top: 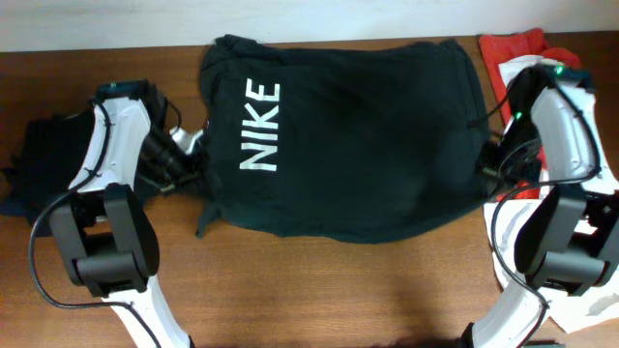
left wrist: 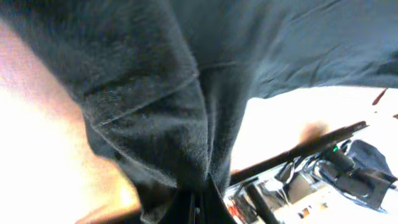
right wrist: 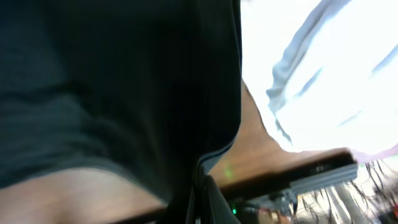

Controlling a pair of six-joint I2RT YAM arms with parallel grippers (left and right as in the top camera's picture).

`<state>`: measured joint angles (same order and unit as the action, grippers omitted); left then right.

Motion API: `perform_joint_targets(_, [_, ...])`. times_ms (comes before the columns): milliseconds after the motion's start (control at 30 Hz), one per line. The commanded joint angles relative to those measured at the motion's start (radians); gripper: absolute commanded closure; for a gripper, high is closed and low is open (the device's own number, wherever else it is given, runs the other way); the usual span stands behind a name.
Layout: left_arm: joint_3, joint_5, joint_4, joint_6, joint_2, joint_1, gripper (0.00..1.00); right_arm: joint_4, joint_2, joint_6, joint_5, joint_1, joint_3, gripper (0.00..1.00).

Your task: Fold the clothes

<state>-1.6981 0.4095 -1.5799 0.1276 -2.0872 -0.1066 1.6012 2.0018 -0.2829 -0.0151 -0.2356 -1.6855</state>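
T-shirt (top: 368,145) is lying spread out, folding seemingly barely starting. Left gripper (top: 196,158) and right gripper (top: 486,166) are both pinching its edges.

Both wrist views blur the black T-shirt (left wrist: 155,93).

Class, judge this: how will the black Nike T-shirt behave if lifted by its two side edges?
Probably floppy: the black T-shirt bunches into folds where the left claw pinches it. It would likely sag in the middle, since it lies limp and wrinkled.
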Motion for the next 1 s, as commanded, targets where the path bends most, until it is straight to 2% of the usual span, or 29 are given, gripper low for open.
perform_joint_targets(0, [0.08,-0.025,0.013,0.024,0.013,-0.06,1.0,-0.055,-0.061,0.006,0.02,-0.009,0.137,0.96])
perform_joint_targets(133, [0.153,-0.021,0.037,0.016,0.08,-0.118,1.0,-0.101,-0.122,0.006,0.02,-0.009,0.257,0.96])
perform_joint_targets(300, [0.233,-0.021,0.072,-0.025,0.29,-0.193,1.0,-0.118,-0.239,-0.003,0.024,-0.009,0.36,0.96])
perform_joint_targets(500, [0.324,-0.049,0.063,-0.039,0.546,-0.227,1.0,-0.082,-0.426,-0.006,0.03,-0.009,0.395,0.96])
perform_joint_targets(733, [0.354,-0.059,0.052,-0.053,0.661,-0.237,1.0,-0.027,-0.575,-0.006,0.054,-0.009,0.438,0.96])
perform_joint_targets(867, [0.393,-0.058,0.206,-0.117,0.657,-0.237,1.0,-0.111,-0.575,-0.006,0.05,-0.009,0.438,0.94])
perform_joint_targets(967, [0.419,-0.058,0.349,-0.162,0.637,-0.237,1.0,-0.257,-0.548,-0.006,0.042,-0.009,0.438,0.94])
